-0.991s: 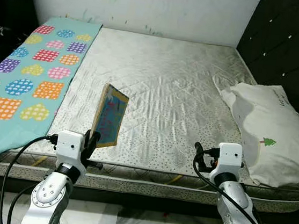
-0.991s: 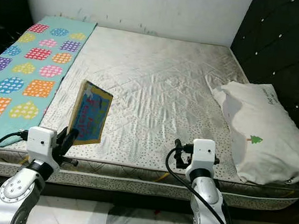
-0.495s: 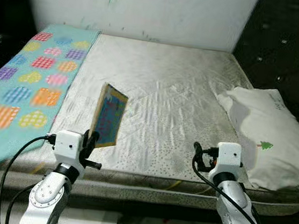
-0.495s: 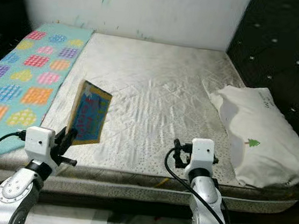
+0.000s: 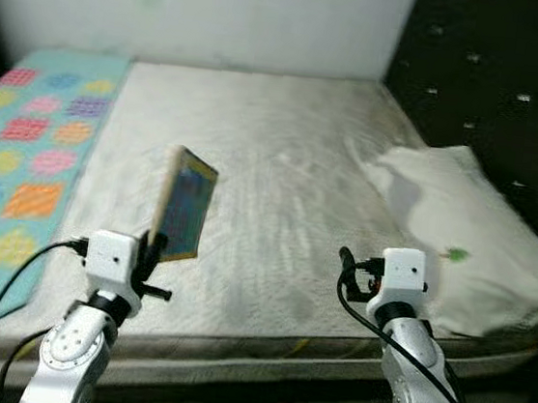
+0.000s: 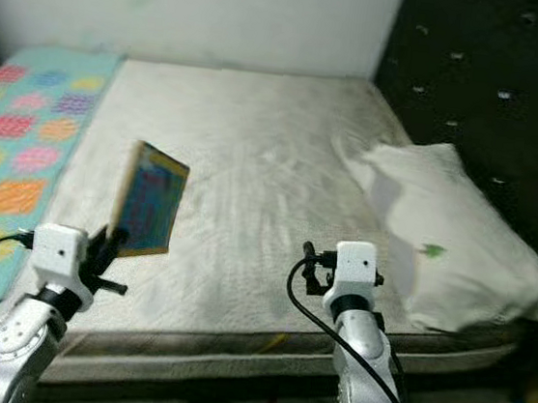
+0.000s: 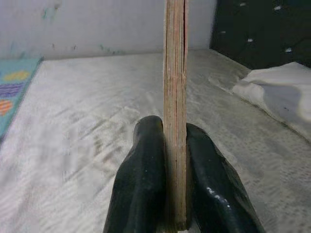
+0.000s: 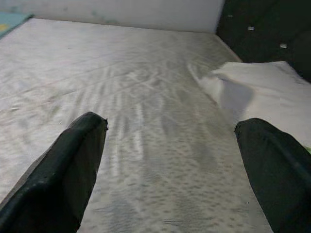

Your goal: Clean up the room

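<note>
Black fingers of the left gripper (image 7: pixel 175 184), pressed together on the bottom edge of a thin picture book (image 5: pixel 184 204); the wrist view has the book edge-on, one finger flat against each cover. Book: held upright above the near left part of the mattress (image 5: pixel 283 164), long axis standing up from the gripper, colourful cover turned toward the right, top corner leaning slightly right; clear of the bedding, touching nothing but the fingers. Right gripper (image 8: pixel 170 145): fingers spread wide apart, holding nothing, hovering well above the near right part of the mattress, aimed toward the far wall. Mattress: pale quilted grey, bare across its middle. Blanket (image 5: pixel 22 154): turquoise with coloured patches, laid along the left side of the bed, just left of the book. Pillow (image 5: pixel 460 233): white, lying against the dark headboard (image 5: pixel 496 82) on the right, near the empty gripper and well apart from the book. Judgement: the book is already in hand on the left arm, so the coming move is a carry-away to wherever books belong; its upright, tall pose means the top edge leads any swing, and the left arm alone governs it.
</note>
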